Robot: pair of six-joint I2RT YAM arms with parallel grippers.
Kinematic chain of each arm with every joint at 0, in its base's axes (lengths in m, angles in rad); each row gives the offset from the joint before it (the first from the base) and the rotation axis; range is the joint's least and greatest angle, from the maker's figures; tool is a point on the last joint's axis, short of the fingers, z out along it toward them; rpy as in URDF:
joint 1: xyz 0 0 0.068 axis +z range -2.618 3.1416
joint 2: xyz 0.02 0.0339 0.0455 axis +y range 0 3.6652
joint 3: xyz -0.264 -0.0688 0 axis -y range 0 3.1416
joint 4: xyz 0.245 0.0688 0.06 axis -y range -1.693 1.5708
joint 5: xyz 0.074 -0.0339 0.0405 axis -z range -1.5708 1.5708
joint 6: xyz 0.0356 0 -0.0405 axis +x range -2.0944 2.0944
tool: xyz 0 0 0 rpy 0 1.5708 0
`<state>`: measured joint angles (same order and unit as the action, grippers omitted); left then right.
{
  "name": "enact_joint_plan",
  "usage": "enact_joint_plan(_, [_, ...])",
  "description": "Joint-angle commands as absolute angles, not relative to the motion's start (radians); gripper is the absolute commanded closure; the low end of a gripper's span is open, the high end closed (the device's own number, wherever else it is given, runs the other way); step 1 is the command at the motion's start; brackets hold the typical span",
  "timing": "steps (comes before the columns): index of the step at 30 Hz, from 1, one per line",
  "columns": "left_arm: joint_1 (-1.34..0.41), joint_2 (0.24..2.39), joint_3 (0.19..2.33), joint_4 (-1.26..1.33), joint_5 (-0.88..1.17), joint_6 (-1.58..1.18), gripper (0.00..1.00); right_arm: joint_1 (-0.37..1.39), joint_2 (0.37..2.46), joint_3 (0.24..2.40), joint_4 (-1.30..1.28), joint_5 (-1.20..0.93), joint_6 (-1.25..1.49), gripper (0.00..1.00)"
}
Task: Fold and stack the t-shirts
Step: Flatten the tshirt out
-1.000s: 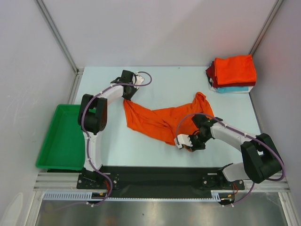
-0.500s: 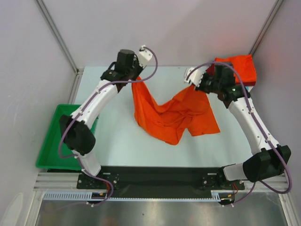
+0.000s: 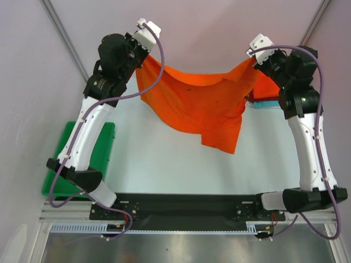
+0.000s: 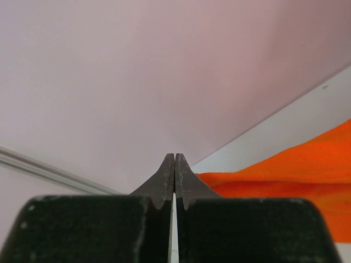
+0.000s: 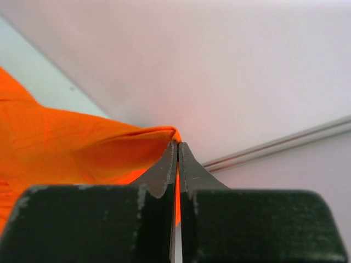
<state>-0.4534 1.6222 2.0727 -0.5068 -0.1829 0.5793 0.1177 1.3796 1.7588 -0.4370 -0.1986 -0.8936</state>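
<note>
A bright orange t-shirt [image 3: 200, 101] hangs spread in the air between my two raised arms, its lower hem dangling above the table. My left gripper [image 3: 140, 59] is shut on its upper left corner; in the left wrist view the jaws [image 4: 174, 156] are pressed together with orange cloth [image 4: 290, 175] running off to the right. My right gripper [image 3: 254, 62] is shut on the upper right corner, and orange cloth [image 5: 82, 148] shows pinched between those jaws [image 5: 176, 143]. A stack of folded t-shirts [image 3: 267, 93], orange-red over teal, lies at the back right, mostly hidden by the shirt and the right arm.
A green plastic tray [image 3: 57, 175] sits off the table's left edge, partly behind the left arm. Pale walls and metal frame posts [image 3: 60, 35] close in the back and sides. The pale table [image 3: 164, 159] lies below the hanging shirt.
Both arms rose and spread apart, lifting the orange shirt from a crumpled drape on the table to a hanging sheet stretched between the grippers.
</note>
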Motion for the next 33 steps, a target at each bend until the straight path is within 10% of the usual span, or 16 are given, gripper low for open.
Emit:
enact_joint_plan(1, [-0.501,1.505,2.125,-0.482,-0.230,0.652,1.00,0.117,1.249,1.815,-0.365,-0.147,-0.854,1.00])
enact_joint_plan(23, [-0.561,1.206,2.064,-0.511,-0.265,0.684,1.00,0.115,1.081,2.155,-0.423,-0.126,-0.785,1.00])
enact_joint_plan(33, [-0.506,1.215,1.613,-0.489,-0.295,0.640,1.00,0.115,1.187,1.761,-0.301,-0.221,-0.743,1.00])
